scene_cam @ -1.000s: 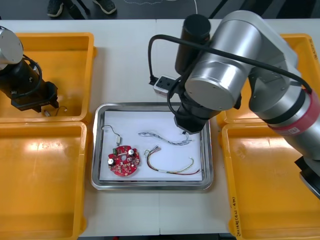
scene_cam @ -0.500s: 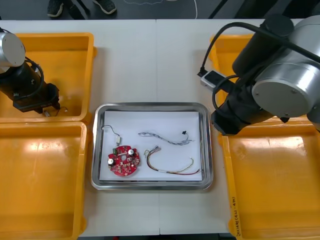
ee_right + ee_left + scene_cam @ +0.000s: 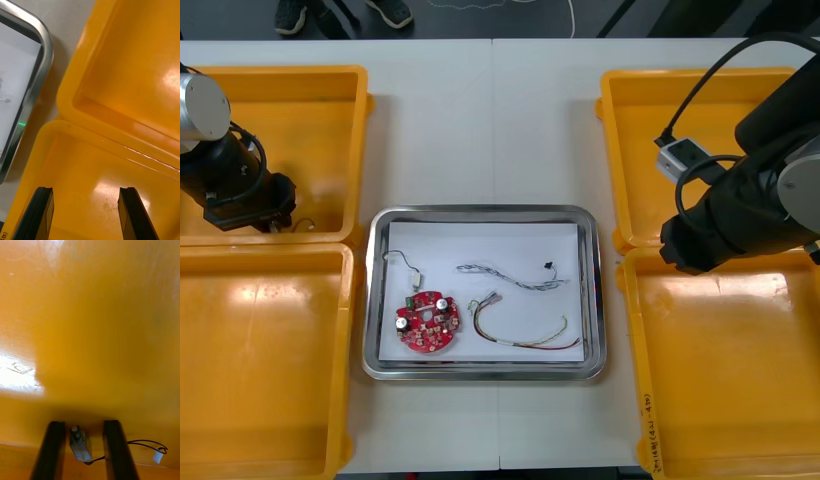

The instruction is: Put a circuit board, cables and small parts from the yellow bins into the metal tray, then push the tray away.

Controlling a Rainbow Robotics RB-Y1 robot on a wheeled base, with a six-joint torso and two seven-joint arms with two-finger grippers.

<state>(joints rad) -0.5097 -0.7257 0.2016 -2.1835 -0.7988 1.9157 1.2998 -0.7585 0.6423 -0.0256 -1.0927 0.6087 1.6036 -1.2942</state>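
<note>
In the far left yellow bin (image 3: 320, 100) my left gripper (image 3: 265, 218) is low at the near right corner. Its fingers (image 3: 54, 450) stand on either side of a small metal part (image 3: 79, 444) with a black wire and white plug, a narrow gap still showing. My right gripper (image 3: 86, 193) hangs open with nothing in it over the near right bin (image 3: 93, 165), beside the rim of the far right bin (image 3: 127, 63). The metal tray (image 3: 375, 300) holds a red circuit board (image 3: 427, 322), a blue and white cable (image 3: 505, 273), a red and yellow cable (image 3: 520, 335) and a small metal part (image 3: 408, 263).
The near left bin (image 3: 260, 350) and near right bin (image 3: 720, 380) show bare floors. My right arm (image 3: 740, 200) reaches across the two right bins. The tray's corner (image 3: 43, 45) lies just left of the right bins' rims. Bare table stretches behind the tray.
My right arm has swung from over the tray out to the right bins. The left gripper's fingers have drawn in around the small metal part.
</note>
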